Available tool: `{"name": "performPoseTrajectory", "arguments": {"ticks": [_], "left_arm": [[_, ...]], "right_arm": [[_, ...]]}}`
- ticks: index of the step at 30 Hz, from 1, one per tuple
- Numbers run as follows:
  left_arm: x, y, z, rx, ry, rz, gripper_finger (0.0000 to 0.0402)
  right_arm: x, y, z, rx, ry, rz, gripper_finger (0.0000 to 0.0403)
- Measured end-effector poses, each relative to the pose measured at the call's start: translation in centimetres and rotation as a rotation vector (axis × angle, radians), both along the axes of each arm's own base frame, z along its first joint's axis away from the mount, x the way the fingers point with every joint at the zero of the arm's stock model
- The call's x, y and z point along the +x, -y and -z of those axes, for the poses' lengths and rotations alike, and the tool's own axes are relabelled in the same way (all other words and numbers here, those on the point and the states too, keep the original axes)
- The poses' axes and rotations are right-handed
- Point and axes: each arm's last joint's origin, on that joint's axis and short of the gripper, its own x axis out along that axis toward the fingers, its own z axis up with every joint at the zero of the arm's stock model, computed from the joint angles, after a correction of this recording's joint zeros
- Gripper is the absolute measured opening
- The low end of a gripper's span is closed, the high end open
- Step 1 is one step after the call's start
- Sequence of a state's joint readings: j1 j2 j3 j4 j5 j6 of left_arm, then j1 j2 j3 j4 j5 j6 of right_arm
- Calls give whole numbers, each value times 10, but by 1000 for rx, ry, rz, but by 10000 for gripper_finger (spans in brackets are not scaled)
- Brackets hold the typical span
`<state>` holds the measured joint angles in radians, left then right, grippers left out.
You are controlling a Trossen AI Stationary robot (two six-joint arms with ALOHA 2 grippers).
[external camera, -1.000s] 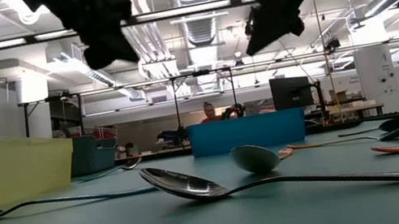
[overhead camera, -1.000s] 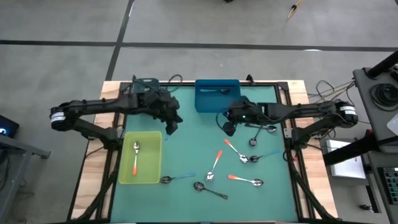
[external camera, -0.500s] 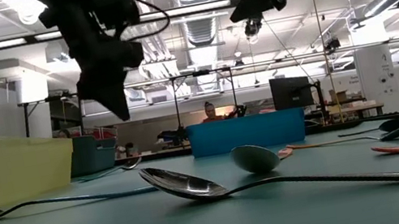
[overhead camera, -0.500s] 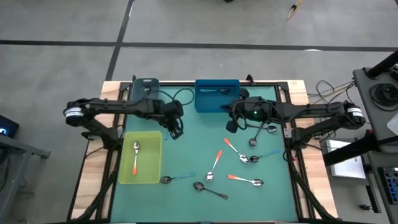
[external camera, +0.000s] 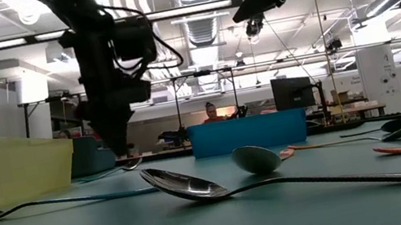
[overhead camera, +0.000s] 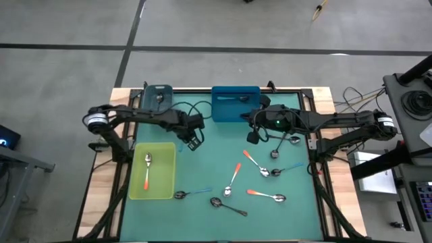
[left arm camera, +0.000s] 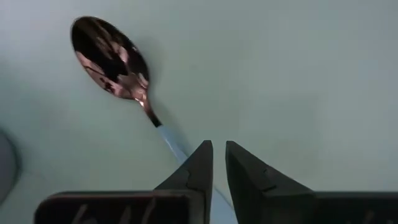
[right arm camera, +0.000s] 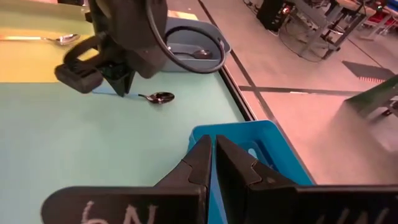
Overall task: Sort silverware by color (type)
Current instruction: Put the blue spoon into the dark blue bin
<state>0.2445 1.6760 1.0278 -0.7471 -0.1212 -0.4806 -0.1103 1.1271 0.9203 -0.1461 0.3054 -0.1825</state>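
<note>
Open mat [overhead camera: 209, 169] between scattered spoons [overhead camera: 233, 181]

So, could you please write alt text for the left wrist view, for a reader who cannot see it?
The left gripper hangs just above the light blue handle of a small spoon, its two dark fingers only a narrow gap apart. The spoon lies on the green table, its shiny bowl pointing away from the gripper.

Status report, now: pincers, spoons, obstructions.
Left pincer low over blue-handled spoon, fingers nearly shut, nothing gripped. Right pincer shut, empty, above blue bin. Nothing in the way.
</note>
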Motion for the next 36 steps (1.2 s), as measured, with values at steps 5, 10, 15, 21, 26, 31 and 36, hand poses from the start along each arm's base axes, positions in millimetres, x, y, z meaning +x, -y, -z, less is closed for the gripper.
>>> {"name": "performPoseTrajectory", "arguments": {"ticks": [5,10,15,21,26,31,36], "left_arm": [[-2,-9,6,42,-38,-24,62],[-3,-14,6,100,-53,-44,87],[-3,-15,8,108,-45,-45,97],[-2,-16,13,104,-48,-62,98],[-5,-15,17,99,-65,-70,98],[-7,-15,19,107,-68,-72,98],[-6,-15,22,119,-42,-75,98]], "right_arm": [[0,2,0,-4,-2,6,13],[-1,7,0,-2,-1,25,13],[-2,11,3,0,-11,42,13],[-5,19,9,2,-26,74,13],[-7,25,13,14,-27,105,13],[-8,29,13,25,-20,123,13],[-8,28,13,25,-20,122,13]]}}
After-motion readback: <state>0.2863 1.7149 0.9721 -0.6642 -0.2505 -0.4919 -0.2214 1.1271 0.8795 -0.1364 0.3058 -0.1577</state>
